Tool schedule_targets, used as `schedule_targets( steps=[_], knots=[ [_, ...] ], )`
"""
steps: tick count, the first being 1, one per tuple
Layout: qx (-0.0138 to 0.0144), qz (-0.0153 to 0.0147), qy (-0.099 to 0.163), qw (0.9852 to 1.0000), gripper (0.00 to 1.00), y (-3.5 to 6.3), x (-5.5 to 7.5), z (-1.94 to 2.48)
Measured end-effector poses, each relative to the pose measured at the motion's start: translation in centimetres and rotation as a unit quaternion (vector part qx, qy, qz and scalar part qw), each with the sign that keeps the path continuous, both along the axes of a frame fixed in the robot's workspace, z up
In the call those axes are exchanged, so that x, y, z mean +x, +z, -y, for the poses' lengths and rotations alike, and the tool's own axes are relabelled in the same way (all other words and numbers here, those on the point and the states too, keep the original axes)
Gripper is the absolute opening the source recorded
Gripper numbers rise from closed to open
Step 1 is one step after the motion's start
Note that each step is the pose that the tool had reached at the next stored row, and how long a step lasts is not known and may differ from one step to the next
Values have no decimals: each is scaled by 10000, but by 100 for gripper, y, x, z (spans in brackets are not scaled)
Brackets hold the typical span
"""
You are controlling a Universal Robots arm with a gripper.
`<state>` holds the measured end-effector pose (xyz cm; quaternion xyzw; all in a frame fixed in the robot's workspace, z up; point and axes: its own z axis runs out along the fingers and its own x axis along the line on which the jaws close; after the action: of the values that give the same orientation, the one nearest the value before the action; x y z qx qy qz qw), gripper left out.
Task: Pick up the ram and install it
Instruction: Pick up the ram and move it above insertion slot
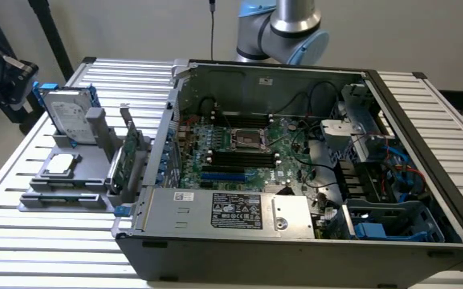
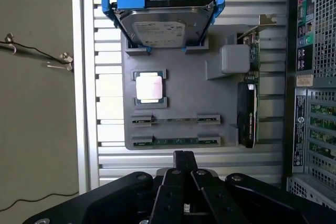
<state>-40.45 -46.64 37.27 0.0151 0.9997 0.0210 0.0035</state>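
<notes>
Two ram sticks stand on edge in the grey holder (image 2: 178,85): one ram stick (image 2: 175,141) in the slot nearest my gripper, the other ram stick (image 2: 175,120) one slot further in. Only their thin green top edges show. My gripper (image 2: 182,156) hangs well above the holder's near edge, shut with nothing between its fingers and apart from both sticks. In the exterior view the holder (image 1: 55,198) sits at the exterior view's left of the open computer case (image 1: 295,247). The motherboard's black memory slots (image 1: 239,159) lie inside the case.
The holder also carries a hard drive (image 2: 165,24) in a blue frame, a square silver processor chip (image 2: 149,87) and a wide green expansion card (image 2: 248,114). A power supply (image 1: 223,212) and a blue drive bay fill the case's near side. The arm's joints (image 1: 283,30) rise behind the case.
</notes>
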Motion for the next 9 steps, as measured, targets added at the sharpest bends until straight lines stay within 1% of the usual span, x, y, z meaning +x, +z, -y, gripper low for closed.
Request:
schedule_targets(
  steps=[7, 9],
  knots=[
    [1, 0, 2, 10000, 11, -15, 0, 6],
    [-2, -15, 61, 10000, 11, -35, 1, 14]
  ],
)
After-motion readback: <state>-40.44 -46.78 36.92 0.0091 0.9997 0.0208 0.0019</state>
